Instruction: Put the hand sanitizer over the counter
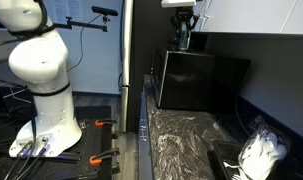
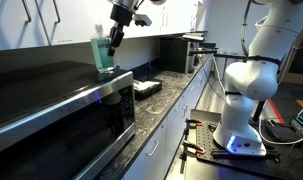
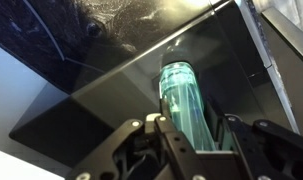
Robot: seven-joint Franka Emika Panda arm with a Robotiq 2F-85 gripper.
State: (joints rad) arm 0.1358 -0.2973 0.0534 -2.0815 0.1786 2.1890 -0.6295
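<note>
The hand sanitizer is a clear bottle of teal-green gel. It is held on the top of the black microwave. My gripper is shut on its upper part. In the wrist view the bottle runs between my fingers, with the microwave top just beneath it. In an exterior view the gripper hangs over the microwave. The bottle's base touches the microwave. The dark marbled counter lies below.
A black tray sits on the counter beyond the microwave. A white crumpled bag lies on a black tray near the counter's end. The robot base stands beside the counter. White cabinets hang above.
</note>
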